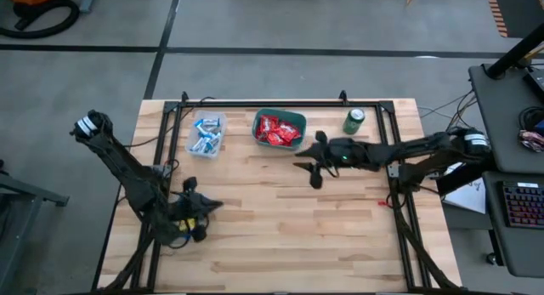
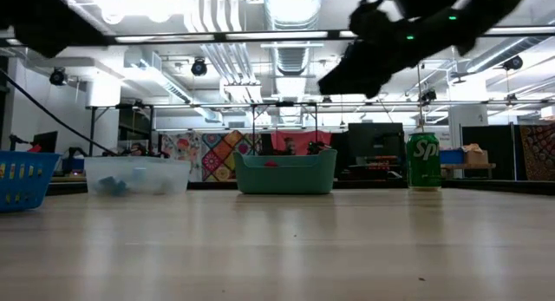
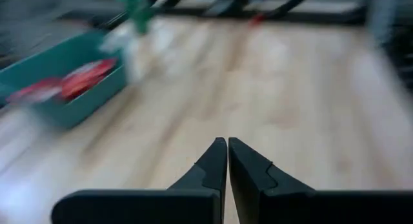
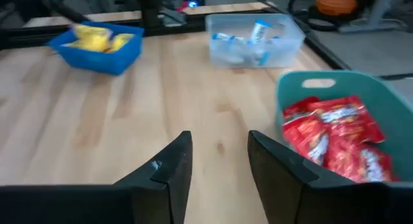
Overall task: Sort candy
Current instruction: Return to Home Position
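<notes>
Candy lies sorted on the bench (image 1: pixel 280 235): red packets (image 1: pixel 278 131) in the teal bin (image 1: pixel 299 118), blue-and-white sweets (image 1: pixel 205 135) in the clear tub (image 1: pixel 223 121), yellow ones (image 4: pixel 97 38) in the blue basket (image 4: pixel 122 56); retreat home seems in hand, left claw (image 3: pixel 227 150) pressed together, right claw (image 4: pixel 219 161) spread, both needing only to fold back

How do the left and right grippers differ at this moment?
The left gripper has its fingers shut together; the right gripper has its fingers open with a clear gap. The left gripper is over the left half of the table; the right gripper is right of the middle, beside the green bin and the can. Both hold nothing.
</notes>
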Controlling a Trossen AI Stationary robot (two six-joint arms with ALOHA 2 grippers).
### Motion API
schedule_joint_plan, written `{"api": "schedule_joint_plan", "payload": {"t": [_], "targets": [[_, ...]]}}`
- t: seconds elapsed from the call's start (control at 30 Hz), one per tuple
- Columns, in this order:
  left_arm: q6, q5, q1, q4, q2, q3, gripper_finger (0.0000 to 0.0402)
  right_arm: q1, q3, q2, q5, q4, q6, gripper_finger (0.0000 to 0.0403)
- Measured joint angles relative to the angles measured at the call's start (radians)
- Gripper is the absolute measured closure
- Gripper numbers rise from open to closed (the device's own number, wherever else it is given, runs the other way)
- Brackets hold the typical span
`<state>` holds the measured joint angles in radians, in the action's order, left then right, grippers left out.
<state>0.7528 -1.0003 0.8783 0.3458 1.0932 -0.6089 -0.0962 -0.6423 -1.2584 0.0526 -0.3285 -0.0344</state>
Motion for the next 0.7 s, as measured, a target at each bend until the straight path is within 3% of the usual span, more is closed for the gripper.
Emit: {"api": "schedule_joint_plan", "payload": {"t": [0.17, 0.27, 0.4, 0.57, 0.7], "targets": [[-0.497, 0.194, -0.017, -0.586, -0.024, 0.11, 0.0401, 0.075, 0.117, 0.113, 0.073, -0.029, 0.004, 0.0275], [-0.686, 0.327, -0.053, -0.78, -0.033, 0.166, 0.0401, 0.104, 0.174, 0.173, 0.087, -0.049, 0.023, 0.0282], [-0.717, 0.425, -0.162, -0.79, -0.095, 0.216, 0.0401, 0.122, 0.24, 0.264, 0.088, -0.085, 0.054, 0.0289], [-0.71, 0.756, -0.364, -0.758, -0.212, 0.266, 0.0402, 0.122, 0.346, 0.383, 0.08, -0.126, 0.092, 0.0296], [-0.697, 0.992, -0.506, -0.599, -0.328, 0.28, 0.0402, 0.123, 0.442, 0.48, 0.078, -0.186, 0.101, 0.0301]]}}
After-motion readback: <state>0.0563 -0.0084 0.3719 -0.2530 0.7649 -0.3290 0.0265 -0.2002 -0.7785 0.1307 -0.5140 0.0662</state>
